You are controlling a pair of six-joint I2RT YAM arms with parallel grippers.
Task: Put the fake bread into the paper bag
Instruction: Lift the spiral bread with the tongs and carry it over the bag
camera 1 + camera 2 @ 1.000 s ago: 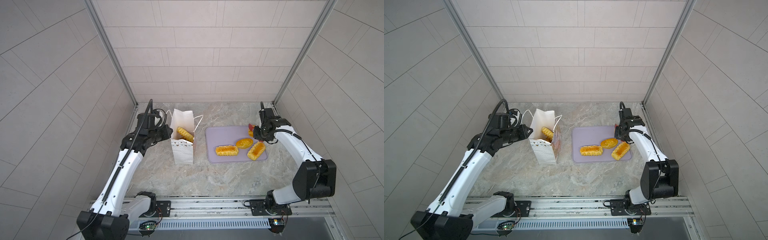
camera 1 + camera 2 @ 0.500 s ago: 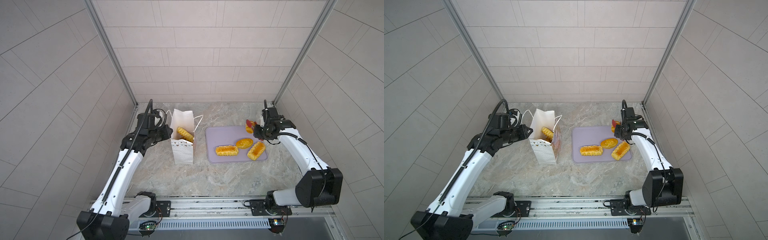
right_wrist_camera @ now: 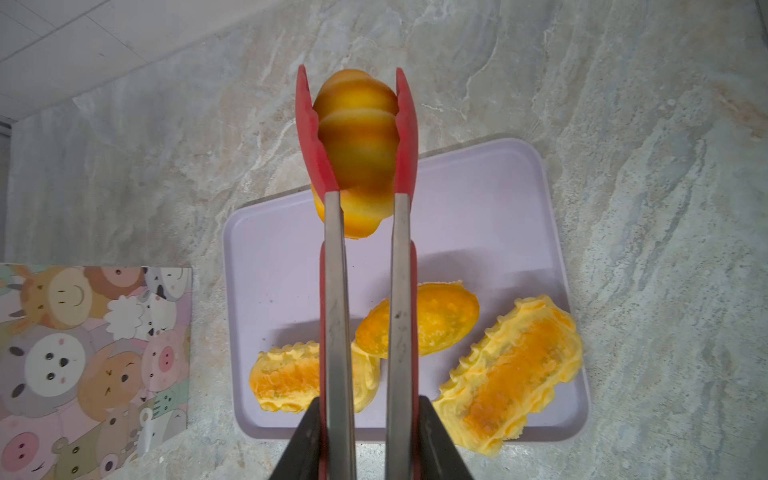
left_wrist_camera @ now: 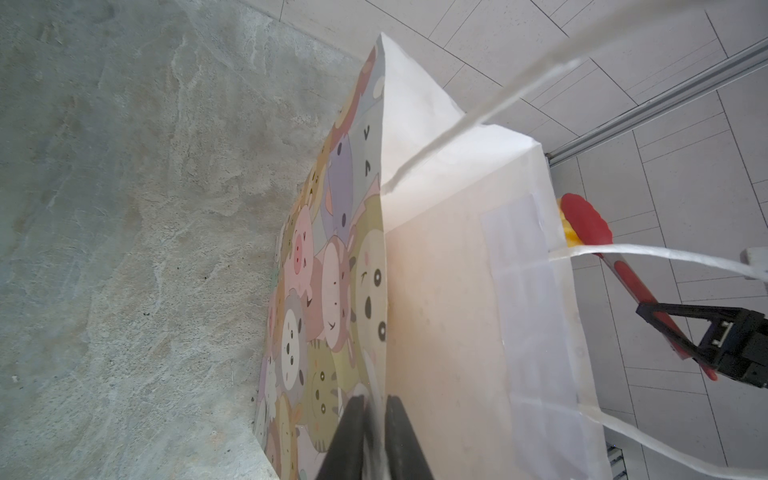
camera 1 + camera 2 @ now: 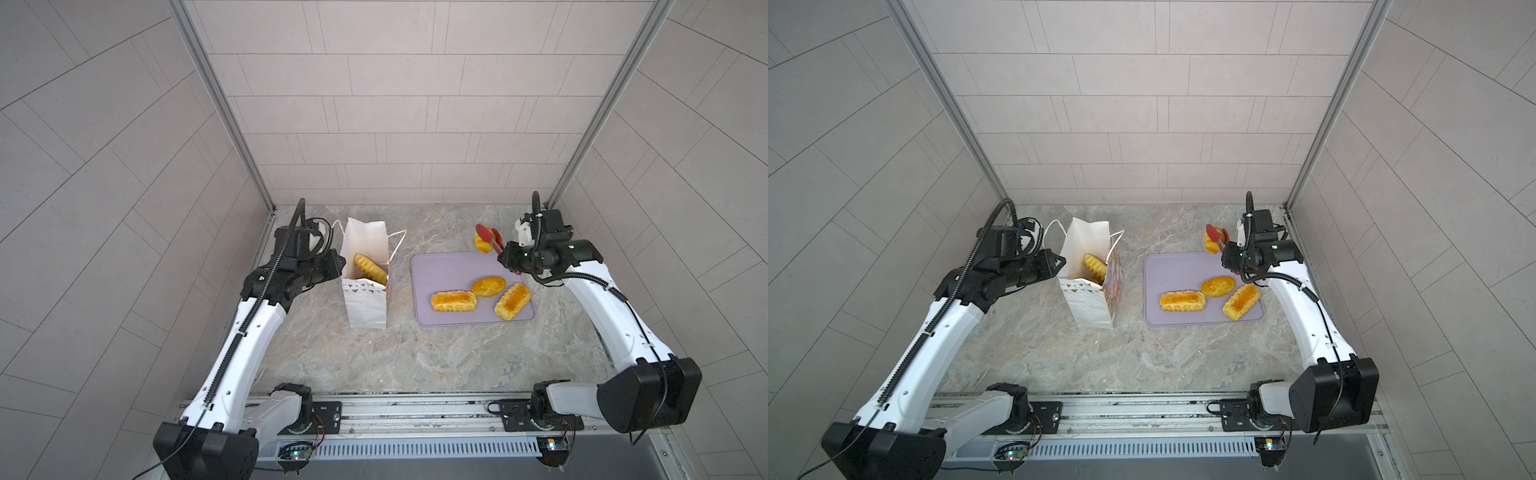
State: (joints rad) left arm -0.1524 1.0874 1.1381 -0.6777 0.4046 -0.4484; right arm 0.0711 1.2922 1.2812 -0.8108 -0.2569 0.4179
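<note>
- Left gripper (image 4: 375,409): clenched on the left wall of the bag (image 5: 368,307) at the rim, paper pinched between both fingers.
- Bag: upright on the table (image 5: 374,357), mouth open, left of the tray and apart from it. Cartoon faces on the left and right walls, triangle print on the near one.
- Bagged loaf (image 5: 370,269): inside the bag, leaning toward the right wall, upper end visible through the mouth.
- Tray (image 5: 444,270): flat, lilac, right of centre.
- On the tray's near half, left to right: left loaf (image 5: 453,301), oval bun (image 5: 488,286) just beside it, right loaf (image 5: 512,301) angled at the near right corner.
- Tongs (image 3: 336,291): red-tipped, closed around a banded bun (image 3: 357,137), lifted above the tray's far edge, well right of the bag.
- Right gripper (image 3: 370,415): clenched on the tongs' metal arms.
</note>
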